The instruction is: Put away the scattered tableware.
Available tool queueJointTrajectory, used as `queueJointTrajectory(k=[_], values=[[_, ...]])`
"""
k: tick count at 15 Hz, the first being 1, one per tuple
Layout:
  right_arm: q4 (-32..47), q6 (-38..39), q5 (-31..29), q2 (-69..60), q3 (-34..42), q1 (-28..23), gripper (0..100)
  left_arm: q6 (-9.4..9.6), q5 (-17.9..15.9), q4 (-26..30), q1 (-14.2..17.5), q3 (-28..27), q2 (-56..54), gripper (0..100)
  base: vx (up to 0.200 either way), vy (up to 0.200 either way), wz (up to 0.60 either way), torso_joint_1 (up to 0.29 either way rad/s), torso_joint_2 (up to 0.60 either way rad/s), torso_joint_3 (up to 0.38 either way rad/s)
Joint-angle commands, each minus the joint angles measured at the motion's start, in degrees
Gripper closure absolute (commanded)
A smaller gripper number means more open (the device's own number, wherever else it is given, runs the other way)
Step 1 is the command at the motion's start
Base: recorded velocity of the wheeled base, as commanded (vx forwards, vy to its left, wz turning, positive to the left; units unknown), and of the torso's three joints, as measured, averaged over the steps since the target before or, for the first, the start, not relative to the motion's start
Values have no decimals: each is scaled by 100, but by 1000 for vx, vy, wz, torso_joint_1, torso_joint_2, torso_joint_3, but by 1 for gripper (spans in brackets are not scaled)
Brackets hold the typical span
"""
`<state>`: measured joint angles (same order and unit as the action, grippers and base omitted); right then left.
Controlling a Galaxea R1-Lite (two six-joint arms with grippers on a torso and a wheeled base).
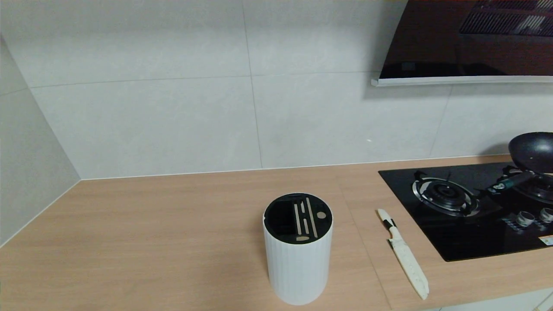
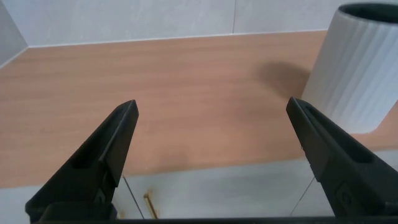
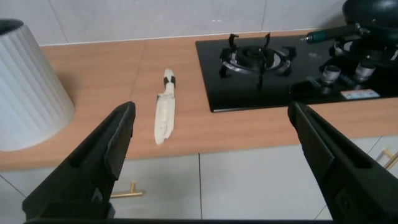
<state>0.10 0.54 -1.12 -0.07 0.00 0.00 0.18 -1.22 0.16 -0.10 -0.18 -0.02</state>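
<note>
Here, the head view has the white knife [image 1: 402, 252] flat on the worktop [image 1: 173, 224] between the slotted holder [image 1: 298, 255] and the hob [image 1: 466, 216], whose sticker [image 1: 546, 240] is unreadably small; the left wrist view has the left claw [image 2: 211, 107] spread, the right wrist view the right claw [image 3: 211, 109] likewise.

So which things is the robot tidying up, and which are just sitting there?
For the job:
- the white knife, lying flat on the counter
- the white ribbed holder with slots in its black top, standing to the knife's left

Just sitting there:
- the black pan on the right burner
- the gas hob
- the range hood above
</note>
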Motion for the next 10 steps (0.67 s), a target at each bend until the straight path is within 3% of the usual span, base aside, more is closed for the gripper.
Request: queueJointTrajectory(k=[1,10], values=[[-1,-1,-2,7,0,0,0,-1,-1,2,1,1,2,0,0,0,0,139,-295,-139],[8,-36,-2,7,0,0,0,-1,-1,2,1,1,2,0,0,0,0,6,-8,-5]])
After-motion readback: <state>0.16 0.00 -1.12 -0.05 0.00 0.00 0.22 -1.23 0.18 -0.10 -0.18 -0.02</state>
